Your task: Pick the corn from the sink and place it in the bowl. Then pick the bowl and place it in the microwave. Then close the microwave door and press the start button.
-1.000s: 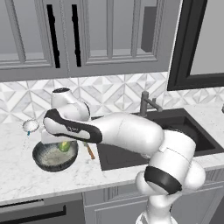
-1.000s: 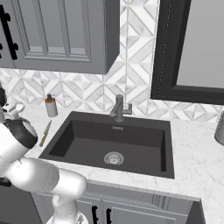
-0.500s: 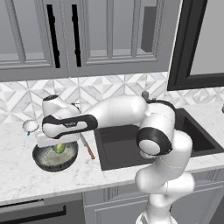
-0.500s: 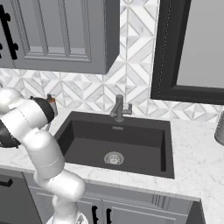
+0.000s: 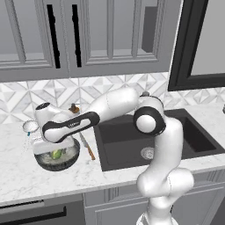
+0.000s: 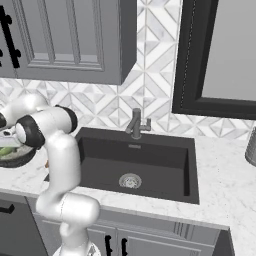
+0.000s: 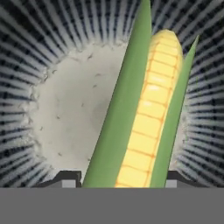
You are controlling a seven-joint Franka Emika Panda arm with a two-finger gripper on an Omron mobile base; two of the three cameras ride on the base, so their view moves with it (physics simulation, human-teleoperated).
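- Corn (image 7: 144, 118), a small cob with green husk leaves around yellow kernels, lies inside the round dark bowl (image 5: 66, 159) with the streaked outside and the pale speckled inside; in the hand view it runs from the bottom of the bowl floor up toward the ribbed wall.
- This bowl stands on the white marbled counter (image 5: 48, 184), near its left end and to the left of the dark grey rectangular sink (image 6: 135, 162), which has now no corn in it.
- A thin knife-like tool with a brown handle (image 5: 88, 148) lies on the counter between the bowl and the left edge of the sink.
- The two-finger gripper (image 7: 116, 181) hangs just above the bowl, its jaws partly apart with the lower end of the cob between the tips; I cannot tell if they press it or are loose.
- By my judgement the first step, corn into bowl, is at its end.
- The next move calls for freeing the cob, rising, and taking the bowl by its rim without tipping it.
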